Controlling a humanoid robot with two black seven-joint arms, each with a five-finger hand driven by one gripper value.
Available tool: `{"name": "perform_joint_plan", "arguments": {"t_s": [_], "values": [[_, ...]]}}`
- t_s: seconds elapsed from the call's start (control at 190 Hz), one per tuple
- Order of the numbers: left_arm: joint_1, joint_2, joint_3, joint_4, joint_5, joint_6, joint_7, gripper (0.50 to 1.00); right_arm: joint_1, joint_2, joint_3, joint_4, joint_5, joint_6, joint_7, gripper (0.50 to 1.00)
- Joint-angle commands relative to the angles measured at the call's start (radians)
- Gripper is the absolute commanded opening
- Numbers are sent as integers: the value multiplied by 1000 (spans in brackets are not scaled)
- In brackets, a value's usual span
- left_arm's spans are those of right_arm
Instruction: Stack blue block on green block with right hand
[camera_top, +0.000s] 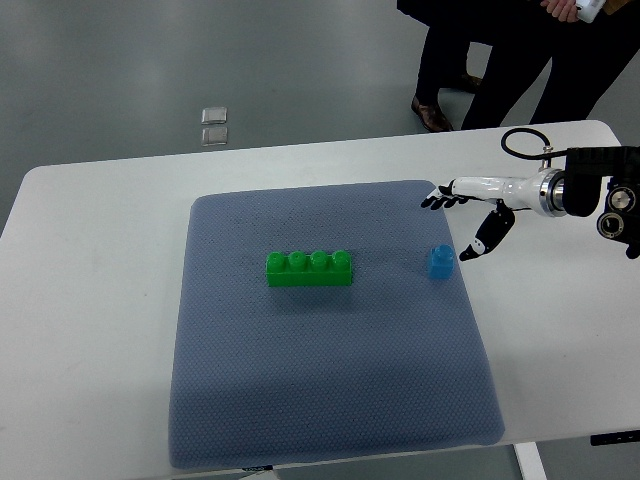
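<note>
A long green block with studs on top lies near the middle of the blue-grey mat. A small blue block stands upright to its right, near the mat's right edge. My right hand hovers just above and to the right of the blue block, apart from it. Its fingers are spread and hold nothing, and its thumb points down toward the block. The left arm does not show.
The mat covers the centre of a white table. A black cable loop is attached to my right wrist. Two people's legs stand beyond the far edge. Two small square plates lie on the floor.
</note>
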Motion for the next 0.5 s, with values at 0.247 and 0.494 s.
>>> {"name": "perform_joint_plan", "arguments": {"t_s": [0.247,0.494], "values": [[1,0,0,0,0,0,0,1000,-30,7,-11,-1,5,-10,-19,838],[-1,0,0,0,0,0,0,1000,-44,26,-11,-12,11,-20,-31,827]]}}
